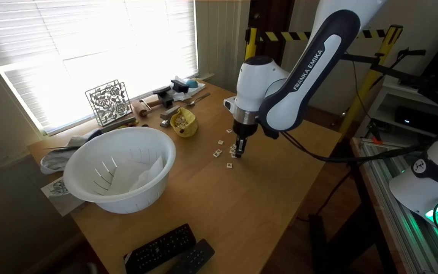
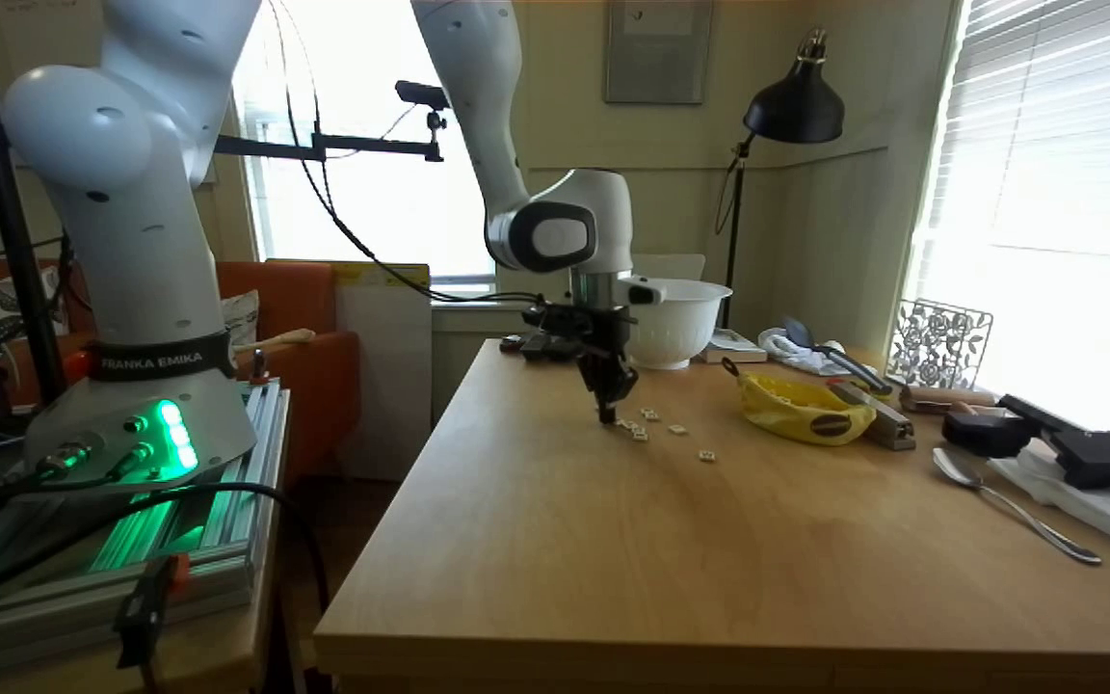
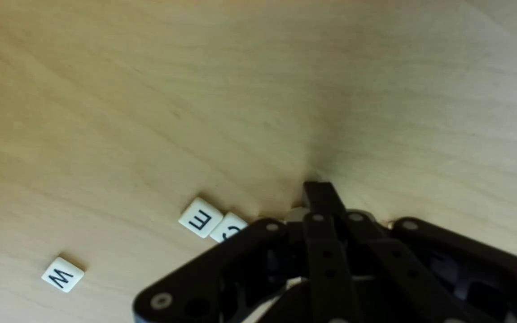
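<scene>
My gripper points down with its jaws shut, and I see nothing between them. Its tips are at or just above the wooden tabletop in both exterior views, beside a loose group of white letter tiles. Left of the fingers in the wrist view lie an E tile and a tile marked like a C, touching each other. Farther left is a tile reading M or W. Something pale, perhaps another tile, is mostly hidden behind the fingers. A single tile lies apart from the group.
A yellow pouch with tiles inside stands near a stapler-like grey object. The big white bowl and black remotes are also on the table. Along the window side are a metal rose holder and a spoon.
</scene>
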{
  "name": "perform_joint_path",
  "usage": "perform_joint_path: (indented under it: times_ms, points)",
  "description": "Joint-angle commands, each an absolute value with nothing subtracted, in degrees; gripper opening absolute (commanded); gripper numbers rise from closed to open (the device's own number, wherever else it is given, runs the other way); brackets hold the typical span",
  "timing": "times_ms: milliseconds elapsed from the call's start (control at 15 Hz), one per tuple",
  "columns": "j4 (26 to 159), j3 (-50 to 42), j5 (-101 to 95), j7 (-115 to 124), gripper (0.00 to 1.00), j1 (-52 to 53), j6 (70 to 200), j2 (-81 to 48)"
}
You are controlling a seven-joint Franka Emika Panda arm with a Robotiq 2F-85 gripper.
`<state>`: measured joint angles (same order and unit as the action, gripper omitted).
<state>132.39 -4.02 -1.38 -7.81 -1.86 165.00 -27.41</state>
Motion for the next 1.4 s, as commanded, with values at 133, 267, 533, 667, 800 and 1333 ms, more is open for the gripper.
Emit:
perform_joint_path:
  times_ms: [133,267,533,667,800,1333]
  points:
    - [130.04,-5.04,-2.36,-2.22,0.0,-0.32,164.67,-30.26]
    - [129.73,-5.64,-2.45,-0.56,0.0,0.38,164.68,-30.57]
    - [129.21,-6.72,-2.43,2.3,0.0,1.64,164.24,-30.93]
    - [129.15,-7.36,-2.46,3.7,0.0,2.33,163.88,-30.99]
    - [129.08,-8.08,-2.59,4.99,0.0,3.11,163.35,-31.03]
    - [128.22,-9.72,-2.59,9.29,0.0,4.94,161.58,-31.35]
